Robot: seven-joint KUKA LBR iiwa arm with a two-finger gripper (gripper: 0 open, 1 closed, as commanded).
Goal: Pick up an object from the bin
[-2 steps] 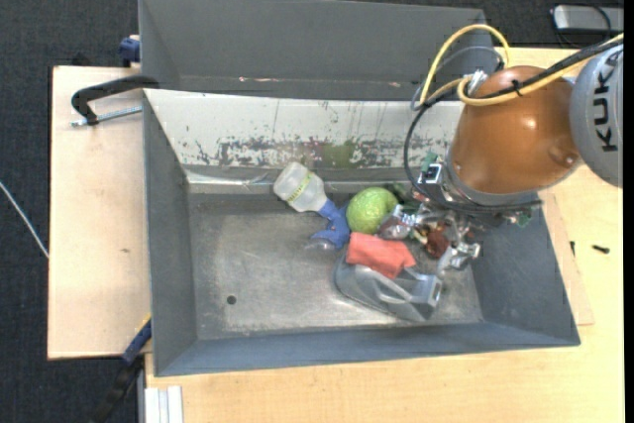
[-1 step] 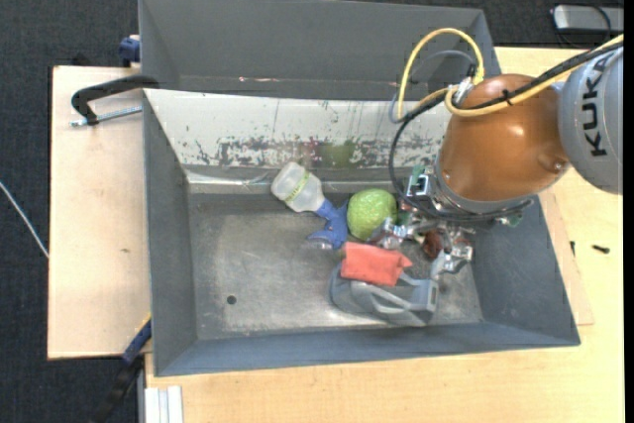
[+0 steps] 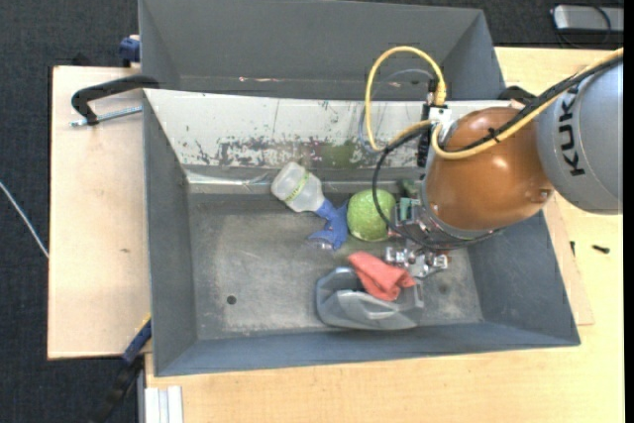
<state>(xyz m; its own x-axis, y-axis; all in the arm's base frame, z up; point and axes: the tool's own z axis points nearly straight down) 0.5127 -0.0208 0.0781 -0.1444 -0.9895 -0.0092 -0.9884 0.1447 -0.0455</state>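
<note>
gripper (image 3: 416, 264) low beside a red crumpled soft piece (image 3: 374, 274), about 4 o'clock in the grey metal bin (image 3: 198, 253)

you have the red piece right at the gripper's 8 o'clock, lying on the rim of a grey rounded soft shell (image 3: 355, 307). you cannot tell how wide the pincer stands or whether it has anything. a green round ball (image 3: 369, 214) sits just beside it at 10 o'clock, with a blue plastic piece (image 3: 330, 229) beyond. the risk as i judge it: a close may catch only a fold of the red piece and slip, drag the grey shell up too, or knock the ball rolling.
</note>
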